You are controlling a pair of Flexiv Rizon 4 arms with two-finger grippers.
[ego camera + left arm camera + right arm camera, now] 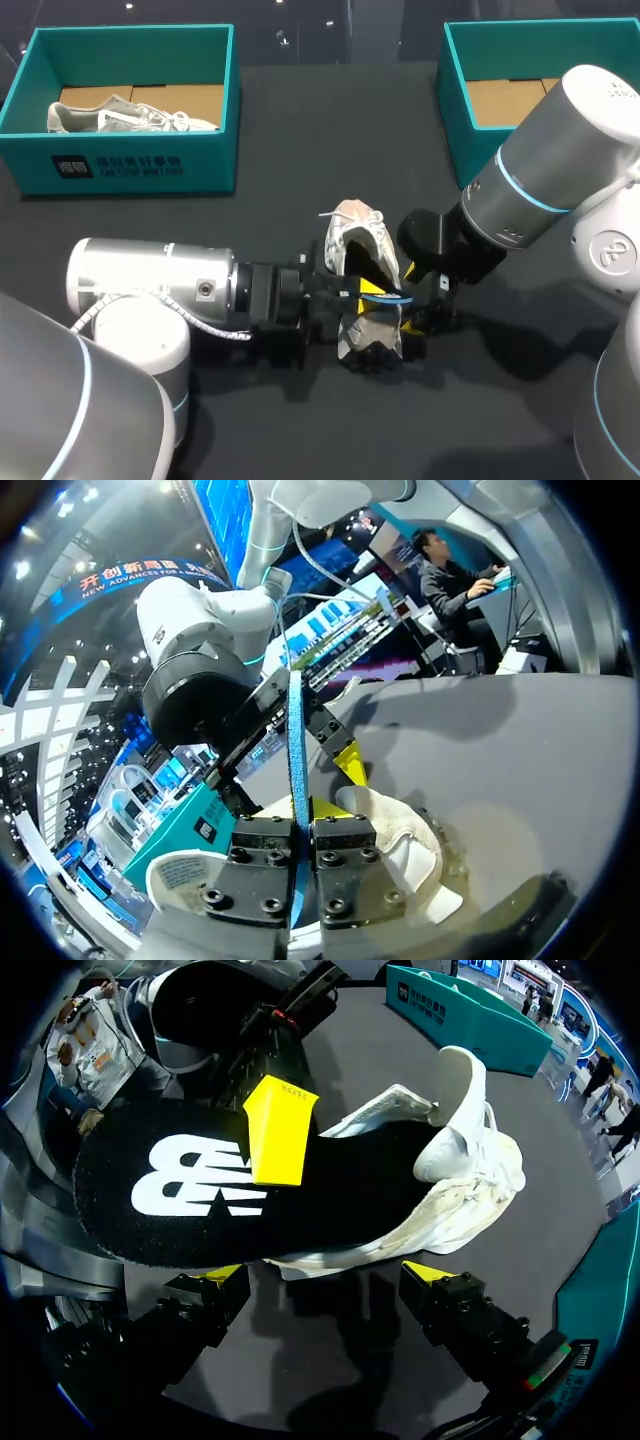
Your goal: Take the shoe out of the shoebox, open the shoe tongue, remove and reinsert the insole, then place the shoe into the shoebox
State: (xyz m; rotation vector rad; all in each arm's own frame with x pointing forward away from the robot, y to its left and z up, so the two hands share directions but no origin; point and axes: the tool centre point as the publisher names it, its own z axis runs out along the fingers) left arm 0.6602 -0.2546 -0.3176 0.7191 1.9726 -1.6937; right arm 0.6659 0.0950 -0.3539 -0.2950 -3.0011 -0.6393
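Observation:
A white shoe (352,236) lies on the dark table at the middle, its heel toward my grippers. Its black insole (200,1190), blue underneath, sticks out of the shoe opening. My left gripper (372,293) is shut on the insole's heel end; in the left wrist view the insole (297,750) runs edge-on between its closed fingers (345,845), with the shoe (410,850) beside them. My right gripper (325,1280) stands open just short of the shoe (465,1175), nothing between its fingers. The left gripper's yellow fingertip (280,1125) presses on the insole's top.
A teal shoebox (130,165) at the back left holds another pale shoe (120,117). A second teal shoebox (470,110) stands at the back right, partly hidden by my right arm (560,160). Bare dark table lies between the boxes.

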